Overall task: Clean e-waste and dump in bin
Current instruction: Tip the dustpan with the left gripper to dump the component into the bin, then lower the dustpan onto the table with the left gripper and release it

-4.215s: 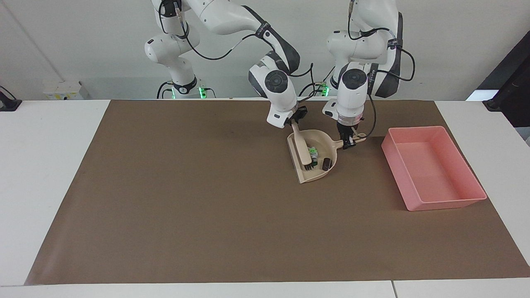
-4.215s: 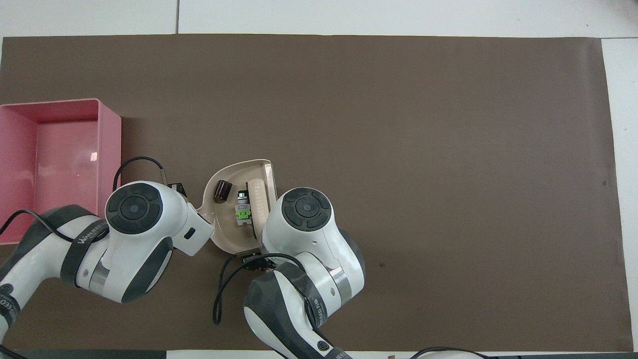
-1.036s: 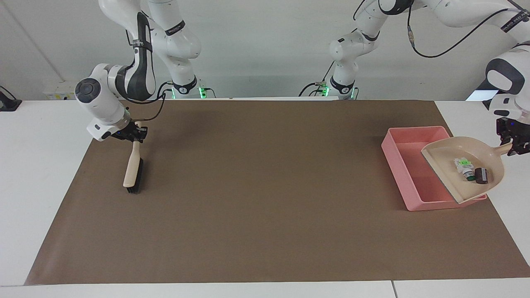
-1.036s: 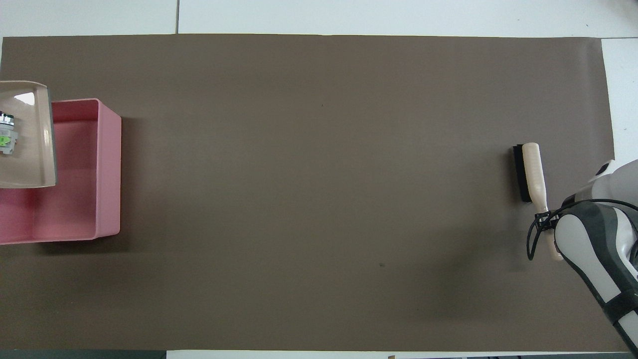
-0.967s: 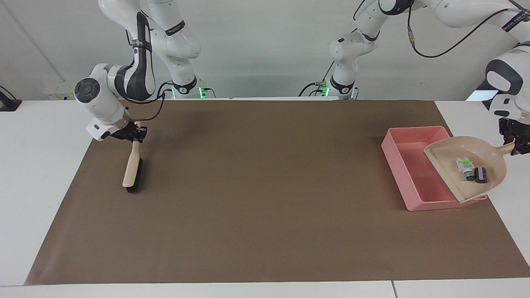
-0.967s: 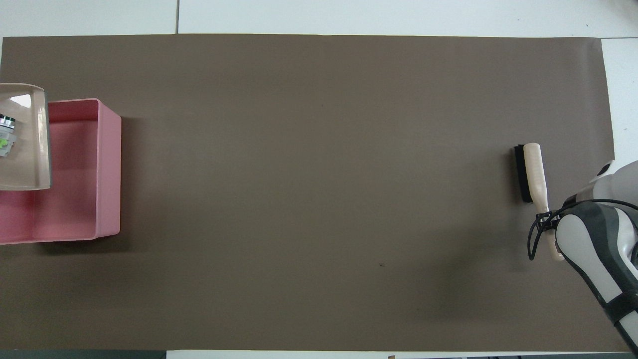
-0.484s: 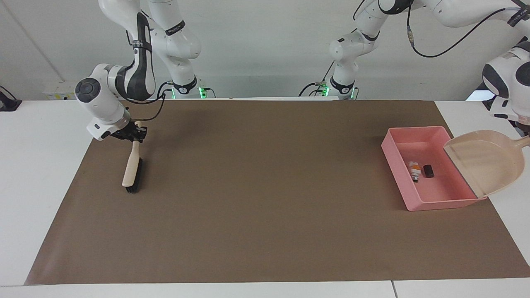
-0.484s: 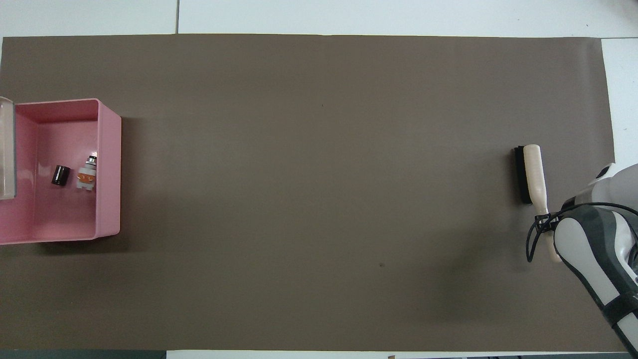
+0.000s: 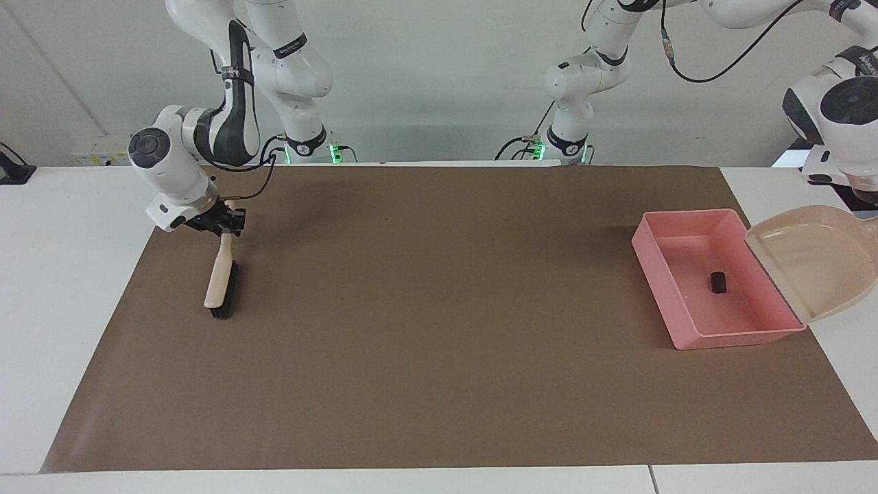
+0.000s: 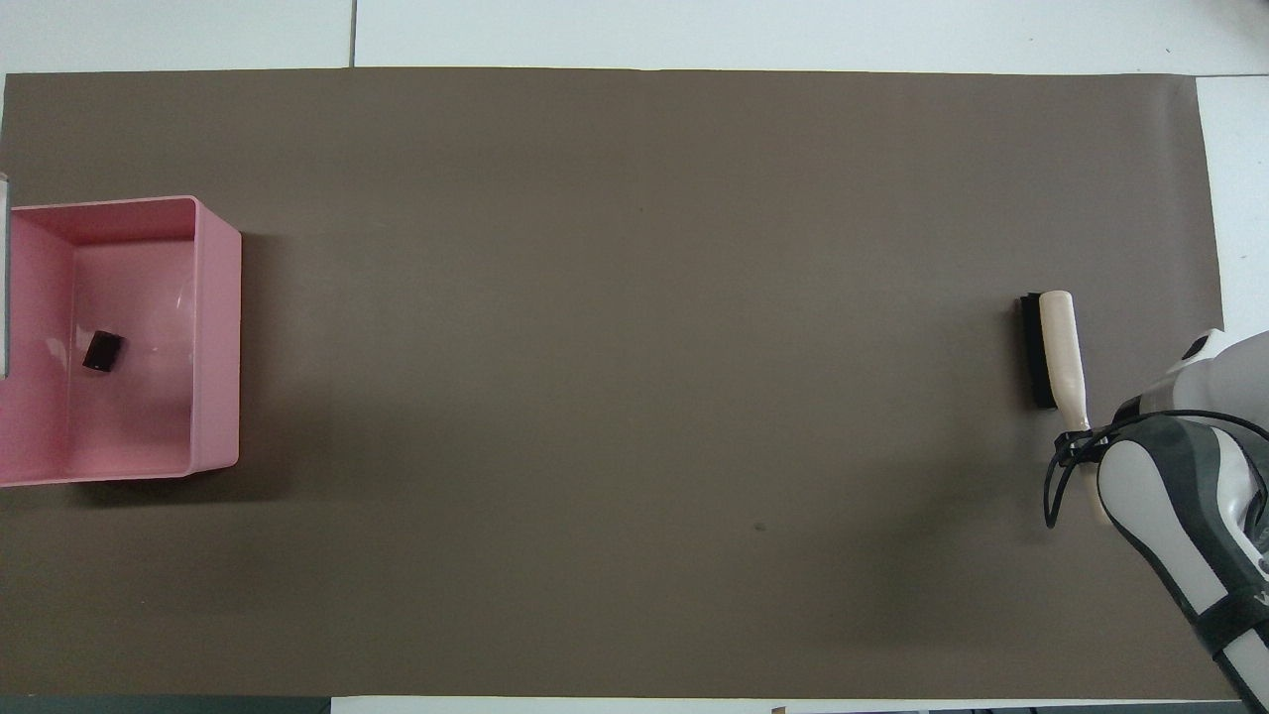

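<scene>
The pink bin [image 9: 686, 341] stands at the left arm's end of the mat; it also shows in the overhead view [image 10: 215, 337]. The dark e-waste piece [image 9: 717, 282] lies in it [image 10: 102, 350]. The white cylinder does not show in either view. My left gripper [image 9: 871, 211], at the picture's edge, is shut on the handle of the beige dustpan [image 9: 813, 264], which hangs empty and tilted over the bin's outer wall. My right gripper [image 9: 223, 228] is opening around the handle of the beige brush [image 9: 219, 278], whose bristle end rests on the mat [image 10: 1053, 347].
A brown mat [image 9: 439, 329] covers most of the white table [image 9: 68, 274]. The right arm's wrist [image 10: 1180, 486] hangs over the mat's edge at its own end.
The dustpan tipped and both pieces slid into the bin. Since half a second ago the pan has swung outward, the dark piece shifted, and the white cylinder no longer shows. The brush has barely moved.
</scene>
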`<state>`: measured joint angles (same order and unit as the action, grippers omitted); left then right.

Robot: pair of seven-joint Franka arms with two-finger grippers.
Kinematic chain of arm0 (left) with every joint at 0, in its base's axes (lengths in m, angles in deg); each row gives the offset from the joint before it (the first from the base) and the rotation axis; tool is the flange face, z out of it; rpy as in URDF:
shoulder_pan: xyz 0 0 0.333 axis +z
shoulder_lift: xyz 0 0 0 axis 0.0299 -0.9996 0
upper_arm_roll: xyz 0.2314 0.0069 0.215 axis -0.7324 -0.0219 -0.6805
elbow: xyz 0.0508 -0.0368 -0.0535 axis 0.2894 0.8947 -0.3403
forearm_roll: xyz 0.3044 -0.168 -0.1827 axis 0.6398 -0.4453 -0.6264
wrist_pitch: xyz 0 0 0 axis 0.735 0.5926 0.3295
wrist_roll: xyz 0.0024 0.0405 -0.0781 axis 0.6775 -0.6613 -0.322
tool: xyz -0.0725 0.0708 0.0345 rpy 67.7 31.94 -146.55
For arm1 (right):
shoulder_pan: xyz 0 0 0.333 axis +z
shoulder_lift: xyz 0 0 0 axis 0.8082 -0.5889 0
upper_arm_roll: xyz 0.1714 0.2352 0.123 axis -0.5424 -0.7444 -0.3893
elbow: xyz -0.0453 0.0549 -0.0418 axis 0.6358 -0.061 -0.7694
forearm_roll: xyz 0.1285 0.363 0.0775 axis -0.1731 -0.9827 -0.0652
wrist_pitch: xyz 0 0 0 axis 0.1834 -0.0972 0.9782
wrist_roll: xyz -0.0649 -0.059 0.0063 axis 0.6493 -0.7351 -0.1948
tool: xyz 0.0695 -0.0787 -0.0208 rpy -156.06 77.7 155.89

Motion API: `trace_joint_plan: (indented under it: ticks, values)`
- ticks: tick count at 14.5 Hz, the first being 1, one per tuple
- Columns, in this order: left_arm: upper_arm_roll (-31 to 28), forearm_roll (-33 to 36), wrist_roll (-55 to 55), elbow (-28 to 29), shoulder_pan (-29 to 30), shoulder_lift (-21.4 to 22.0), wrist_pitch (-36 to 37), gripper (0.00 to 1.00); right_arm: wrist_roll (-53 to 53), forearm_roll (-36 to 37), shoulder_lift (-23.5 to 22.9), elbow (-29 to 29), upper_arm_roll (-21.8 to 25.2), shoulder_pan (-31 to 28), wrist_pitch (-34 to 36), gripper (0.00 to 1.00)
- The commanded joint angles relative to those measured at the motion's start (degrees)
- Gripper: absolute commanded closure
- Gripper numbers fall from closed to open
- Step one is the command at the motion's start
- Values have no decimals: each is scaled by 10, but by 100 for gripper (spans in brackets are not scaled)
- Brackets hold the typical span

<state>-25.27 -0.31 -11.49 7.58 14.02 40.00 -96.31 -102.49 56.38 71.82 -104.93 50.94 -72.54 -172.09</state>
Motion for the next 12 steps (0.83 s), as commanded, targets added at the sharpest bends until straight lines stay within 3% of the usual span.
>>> trace_joint_plan:
  ticks: [1, 5, 8, 10, 12]
  values:
    - [1, -12, 8, 18, -36, 34, 37, 100, -15, -2, 4, 21, -8, -7, 8, 0]
    - [1, -176, -11, 53, -50, 51, 59, 100, -15, -3, -23, 120, -9, -3, 8, 0]
    - [1, -282, -10, 75, -82, 62, 67, 100, 31, -3, -5, 170, -17, 17, 12, 0]
    - [1, -305, -2, 118, -126, 82, 56, 100, 90, 2, -4, 229, -17, 38, 75, 0]
    - [0, -330, 23, 143, -162, 80, 43, 100, 142, -3, -7, 315, -18, 50, 182, 0]
